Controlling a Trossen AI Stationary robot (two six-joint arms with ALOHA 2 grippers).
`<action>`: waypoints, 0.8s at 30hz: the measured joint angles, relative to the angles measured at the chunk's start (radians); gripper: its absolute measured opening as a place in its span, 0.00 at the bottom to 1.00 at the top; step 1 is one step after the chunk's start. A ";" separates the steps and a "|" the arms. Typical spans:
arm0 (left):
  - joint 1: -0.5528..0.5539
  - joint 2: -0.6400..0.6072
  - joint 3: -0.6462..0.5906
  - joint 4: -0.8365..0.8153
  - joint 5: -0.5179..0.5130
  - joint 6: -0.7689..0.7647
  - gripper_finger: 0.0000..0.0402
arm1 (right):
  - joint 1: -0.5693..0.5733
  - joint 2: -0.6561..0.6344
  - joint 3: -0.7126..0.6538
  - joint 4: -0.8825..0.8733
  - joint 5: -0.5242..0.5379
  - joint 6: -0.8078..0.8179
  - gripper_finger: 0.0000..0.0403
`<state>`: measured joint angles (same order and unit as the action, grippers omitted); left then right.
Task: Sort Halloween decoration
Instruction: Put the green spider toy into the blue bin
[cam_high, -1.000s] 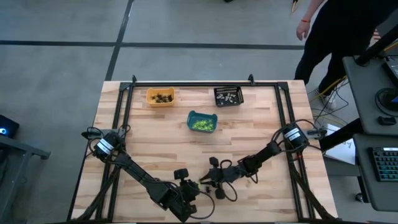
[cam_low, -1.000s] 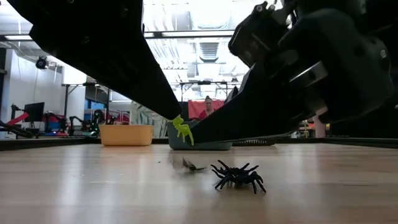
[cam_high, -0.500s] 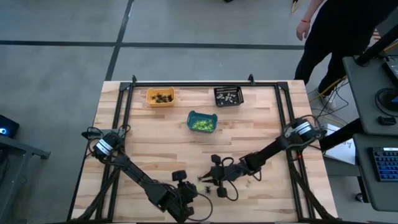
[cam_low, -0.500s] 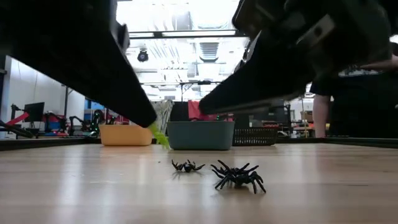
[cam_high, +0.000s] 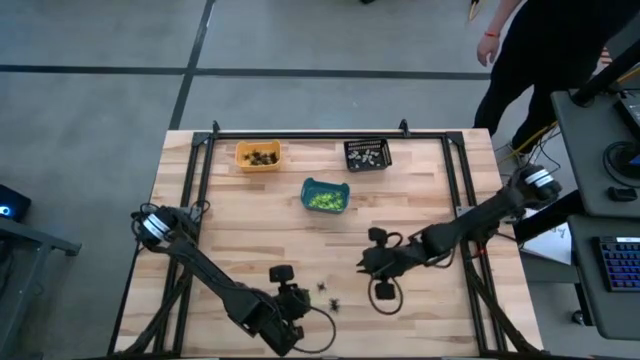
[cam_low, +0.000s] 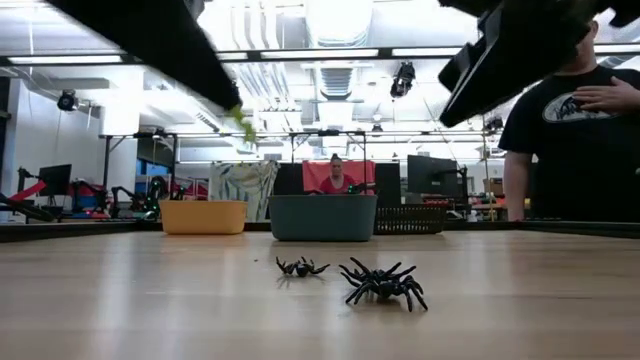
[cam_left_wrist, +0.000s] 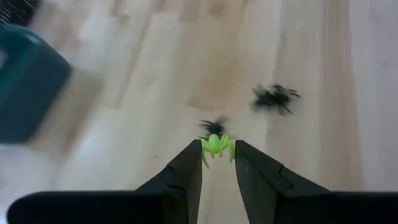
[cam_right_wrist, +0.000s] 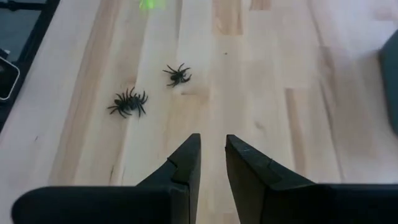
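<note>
From above, the left gripper (cam_high: 290, 297) hangs low over the near part of the bench (cam_high: 250, 230), its arm stretched out long and flat from the left corner. Two black spiders (cam_high: 327, 293) lie just beyond its fingers. The right gripper (cam_high: 372, 262) sits off to their other side, its arm folded in from the right edge. The teal bin (cam_high: 325, 195) of green pieces, the orange bin (cam_high: 258, 155) and the black bin (cam_high: 367, 154) stand well beyond both sets of fingers.

At bench level, the larger black spider (cam_low: 384, 283) and the smaller black spider (cam_low: 301, 266) rest on the wood beneath the raised arms, with a lime green spider (cam_low: 243, 124) carried aloft.

Past the left wrist, the left fingers (cam_left_wrist: 186, 168) pinch the green spider between their tips, with both black spiders on the bench beyond.

Past the right wrist, the right fingers (cam_right_wrist: 186, 163) stand narrow and hold nothing; the black spiders lie ahead of them.

The step in hand looks like carrying the green spider off. Next, I judge, the left arm must reach out to the teal bin and release above it.
</note>
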<state>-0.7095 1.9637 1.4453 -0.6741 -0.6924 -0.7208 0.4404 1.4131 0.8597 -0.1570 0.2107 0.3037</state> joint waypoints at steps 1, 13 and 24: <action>0.006 -0.011 0.000 -0.008 -0.012 0.025 0.19 | 0.000 -0.019 0.000 -0.021 0.000 0.001 0.16; 0.157 -0.122 -0.002 -0.034 -0.112 0.442 0.19 | -0.105 -0.172 -0.004 -0.078 0.000 -0.207 0.16; 0.368 -0.233 -0.103 -0.006 -0.062 0.762 0.19 | -0.403 -0.203 -0.010 -0.099 -0.140 -0.386 0.16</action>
<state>-0.3420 1.7310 1.3426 -0.6799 -0.7544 0.0409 0.0377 1.2102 0.8500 -0.2562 0.0703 -0.0819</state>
